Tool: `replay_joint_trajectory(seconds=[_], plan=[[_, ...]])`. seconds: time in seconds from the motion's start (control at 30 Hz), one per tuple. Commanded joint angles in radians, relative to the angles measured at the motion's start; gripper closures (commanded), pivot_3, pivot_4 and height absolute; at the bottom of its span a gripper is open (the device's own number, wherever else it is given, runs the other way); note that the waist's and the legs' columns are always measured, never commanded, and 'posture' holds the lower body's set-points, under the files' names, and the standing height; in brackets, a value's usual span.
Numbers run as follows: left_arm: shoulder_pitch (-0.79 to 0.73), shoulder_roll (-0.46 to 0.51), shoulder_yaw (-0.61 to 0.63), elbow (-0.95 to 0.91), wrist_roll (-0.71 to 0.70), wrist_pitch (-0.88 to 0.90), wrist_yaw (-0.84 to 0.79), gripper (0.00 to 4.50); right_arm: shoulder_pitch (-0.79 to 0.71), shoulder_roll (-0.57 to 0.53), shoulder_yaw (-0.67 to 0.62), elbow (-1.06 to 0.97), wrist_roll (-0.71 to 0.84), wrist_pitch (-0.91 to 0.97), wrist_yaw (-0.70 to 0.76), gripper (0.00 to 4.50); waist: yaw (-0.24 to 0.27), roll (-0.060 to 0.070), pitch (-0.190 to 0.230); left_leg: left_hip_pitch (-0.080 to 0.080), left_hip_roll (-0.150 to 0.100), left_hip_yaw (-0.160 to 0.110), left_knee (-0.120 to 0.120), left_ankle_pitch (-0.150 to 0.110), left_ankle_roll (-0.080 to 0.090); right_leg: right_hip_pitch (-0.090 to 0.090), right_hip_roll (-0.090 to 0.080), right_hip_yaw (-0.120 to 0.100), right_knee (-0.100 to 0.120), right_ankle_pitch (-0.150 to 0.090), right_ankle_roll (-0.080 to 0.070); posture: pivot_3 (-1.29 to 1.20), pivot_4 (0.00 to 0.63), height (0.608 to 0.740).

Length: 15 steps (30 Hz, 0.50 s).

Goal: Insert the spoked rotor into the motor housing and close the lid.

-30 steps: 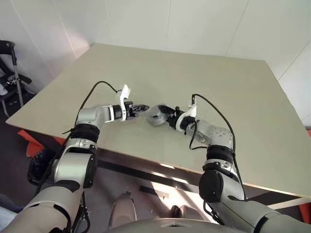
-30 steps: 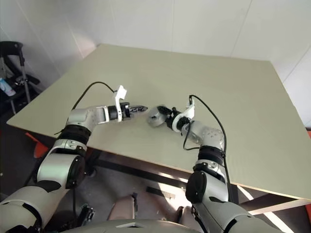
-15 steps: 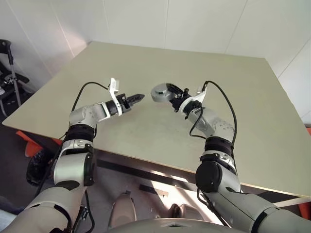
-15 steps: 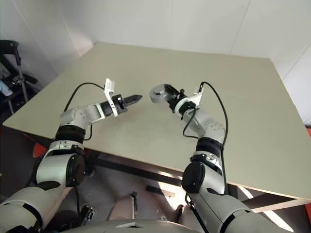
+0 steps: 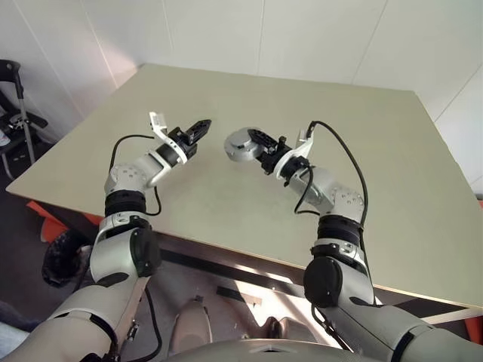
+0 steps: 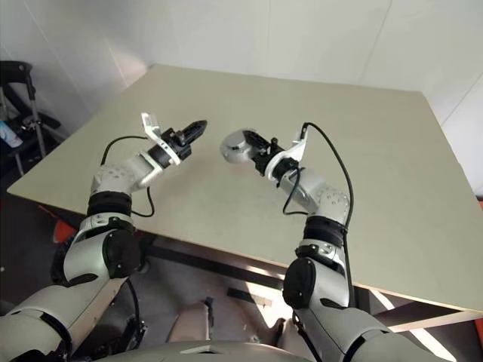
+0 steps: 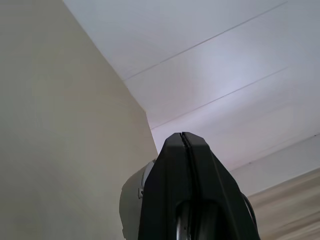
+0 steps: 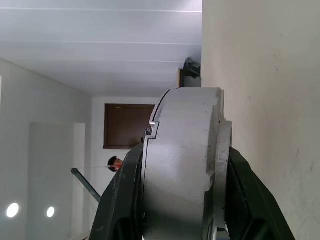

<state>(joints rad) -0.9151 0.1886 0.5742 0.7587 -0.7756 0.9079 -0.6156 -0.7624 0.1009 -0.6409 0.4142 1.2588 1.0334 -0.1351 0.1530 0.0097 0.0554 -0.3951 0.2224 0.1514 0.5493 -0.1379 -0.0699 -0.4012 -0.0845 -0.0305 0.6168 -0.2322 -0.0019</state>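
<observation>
We see the motor housing, a round grey metal drum with a stepped notch along one edge, lifted off the table and gripped in the right gripper, whose two black fingers press against its opposite flat faces; in the right wrist view the thick grey body sits wedged between those fingers, its curved side wall facing the camera, so we cannot make out windings, rotor or lid on it. In the head views the housing hangs in the air above the middle of the pale beige tabletop, roughly halfway between the table's left and right edges and nearer the front edge than the far one. Just to its left, apart from it and pointing towards it, we find the left gripper, its black fingertips pressed together with nothing between them; the left wrist view shows the two fingers meeting along a thin seam, with a bit of the grey housing visible behind them. Both forearms rise from the front edge of the table and lean inward, each with a black cable looping off the wrist. Beyond the far edge stands a white panelled wall, and off the table's left edge, on the floor, we see a dark-framed chair or trolley. In the right wrist view, a brown door shows in the background.
</observation>
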Motion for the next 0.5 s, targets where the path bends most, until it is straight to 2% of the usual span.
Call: replay_joint_trajectory(seconds=[0.03, 0.17, 0.5], plan=[[-0.012, 0.004, -0.029, -0.02, -0.02, 0.045, -0.011, 4.5, -0.018, -0.007, 0.024, -0.052, 0.029, -0.021, 0.023, 2.57, 0.0, 0.0, 0.0, 0.0, 0.0, 0.0, 0.0, 0.0, 0.0, 0.0, 0.0, 0.0, 0.0, 0.0, 0.0, 0.0, 0.0, 0.74], [0.008, 0.006, -0.071, -0.036, -0.006, 0.054, -0.03, 3.63, -0.019, -0.014, 0.031, -0.05, 0.039, -0.032, 0.02, 2.57, 0.0, 0.0, 0.0, 0.0, 0.0, 0.0, 0.001, 0.0, 0.0, 0.0, 0.0, 0.0, 0.0, 0.0, 0.0, 0.0, 0.0, 0.74], [0.016, 0.029, -0.036, 0.08, -0.009, 0.046, 0.004, 0.5, -0.031, -0.026, 0.032, -0.044, 0.055, -0.042, 0.013, 2.57, 0.0, 0.0, 0.0, 0.0, 0.0, -0.001, 0.003, 0.0, 0.0, 0.0, 0.0, 0.0, 0.002, 0.0, 0.0, 0.0, 0.0, 0.74]])
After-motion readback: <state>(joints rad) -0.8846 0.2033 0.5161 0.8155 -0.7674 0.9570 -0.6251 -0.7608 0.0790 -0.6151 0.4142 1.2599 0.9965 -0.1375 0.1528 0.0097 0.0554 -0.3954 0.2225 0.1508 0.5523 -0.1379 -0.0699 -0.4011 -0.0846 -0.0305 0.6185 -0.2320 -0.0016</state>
